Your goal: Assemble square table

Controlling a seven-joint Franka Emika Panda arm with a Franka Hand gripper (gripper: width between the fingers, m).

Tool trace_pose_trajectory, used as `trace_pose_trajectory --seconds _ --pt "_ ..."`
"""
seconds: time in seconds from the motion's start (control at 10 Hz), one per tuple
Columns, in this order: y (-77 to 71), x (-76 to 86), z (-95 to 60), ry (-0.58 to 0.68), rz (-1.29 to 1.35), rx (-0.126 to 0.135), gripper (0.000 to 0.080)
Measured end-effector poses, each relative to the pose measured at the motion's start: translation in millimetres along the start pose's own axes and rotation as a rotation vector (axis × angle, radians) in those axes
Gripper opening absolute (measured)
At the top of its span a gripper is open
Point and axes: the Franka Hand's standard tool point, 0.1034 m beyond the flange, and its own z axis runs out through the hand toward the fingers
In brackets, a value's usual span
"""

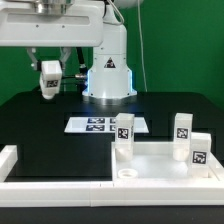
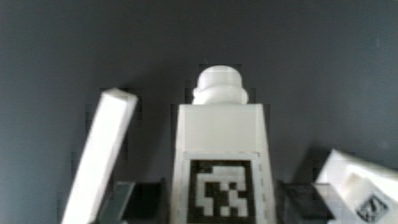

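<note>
Nearest the exterior camera runs the low white border rail, and just behind it the square tabletop lies flat on the black bench, rim up. Three tagged legs stand upright on or at the top — all of them below the tool and well away from it, toward the exterior view's right. Between arm base and tabletop lies the marker board. High over the bench, the tool carries a white tagged block, a fourth leg.

From the wrist view, that held leg fills the middle: a square white body with a tag on its face and a rounded peg at the far end, pointing away from the tool. Dark fingers sit at its sides near the tagged end, partly closed on it. A white bar-like part shows beside it; what it is I cannot tell.

The leg looks like stiff, light, smooth plastic — likely slippery, so the flat side faces are the sound place to pinch, leaving the peg free.
</note>
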Motion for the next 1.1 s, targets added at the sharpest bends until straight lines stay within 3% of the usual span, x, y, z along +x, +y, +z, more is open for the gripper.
trace_pose_trajectory --seconds 0.3,0.4,0.5,0.6,0.9,1.0,1.1 --pt "-32.1 74.5 -25.3 0.148 0.079 -0.010 0.0287" --pt "-39.7 88.3 -28.3 0.196 0.104 -0.013 0.0287" --pt "-44.0 100.4 -33.7 0.261 0.141 0.002 0.0287" --pt "-40.1 103.9 -37.5 0.308 0.139 -0.022 0.0287" --pt "-22.0 94.6 -37.2 0.444 0.114 -0.131 0.0287" --pt "-9.9 89.4 -41.3 0.504 0.096 -0.202 0.0287" --pt "-8.8 84.0 -43.0 0.531 0.100 -0.228 0.0287"
